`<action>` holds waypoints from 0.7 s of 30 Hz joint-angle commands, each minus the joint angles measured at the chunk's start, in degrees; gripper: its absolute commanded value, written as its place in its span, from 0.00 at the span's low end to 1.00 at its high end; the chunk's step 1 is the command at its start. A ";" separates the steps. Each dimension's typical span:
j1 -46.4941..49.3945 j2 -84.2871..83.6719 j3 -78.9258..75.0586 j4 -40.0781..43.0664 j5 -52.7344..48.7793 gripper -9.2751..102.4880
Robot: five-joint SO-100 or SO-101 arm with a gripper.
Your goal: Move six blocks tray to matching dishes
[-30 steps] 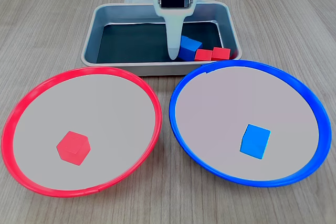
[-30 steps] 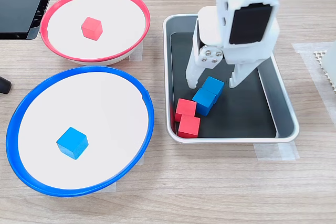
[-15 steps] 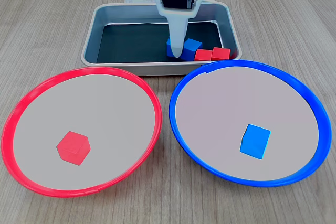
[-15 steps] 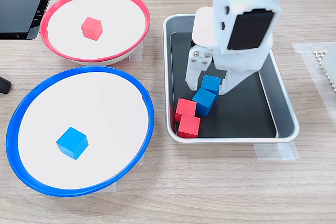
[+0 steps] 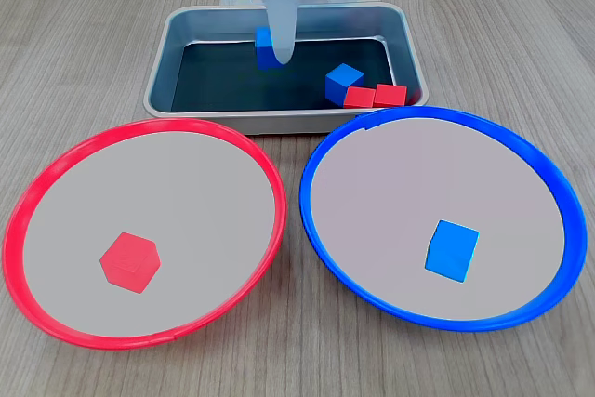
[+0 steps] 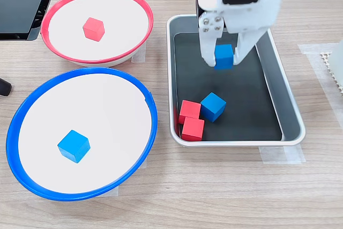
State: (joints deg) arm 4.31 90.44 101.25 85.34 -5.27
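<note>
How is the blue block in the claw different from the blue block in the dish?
The held blue block is pinched in the claw above the tray; the dish's blue block rests alone on the blue-rimmed dish. Both look alike in colour and size.

Wood-grain table (image 5: 521, 34), matt grey metal tray (image 6: 292, 112), glossy dishes (image 5: 37, 192)
</note>
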 commanded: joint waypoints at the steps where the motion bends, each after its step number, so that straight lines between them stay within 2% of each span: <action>1: -2.11 -0.70 -10.37 5.62 -3.52 0.08; 4: -7.03 -5.10 -22.24 4.48 -1.23 0.08; 8: -13.01 -11.07 -33.40 -6.06 0.53 0.08; 13: -17.58 -18.19 -33.84 -18.90 -3.25 0.11; 17: -18.11 -21.36 -32.70 -19.16 -4.22 0.26; 19: -17.84 -21.27 -32.08 -18.19 -4.39 0.26; 21: -17.49 -19.95 -30.32 -17.14 -6.15 0.18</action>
State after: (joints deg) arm -13.89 68.55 69.87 67.15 -9.84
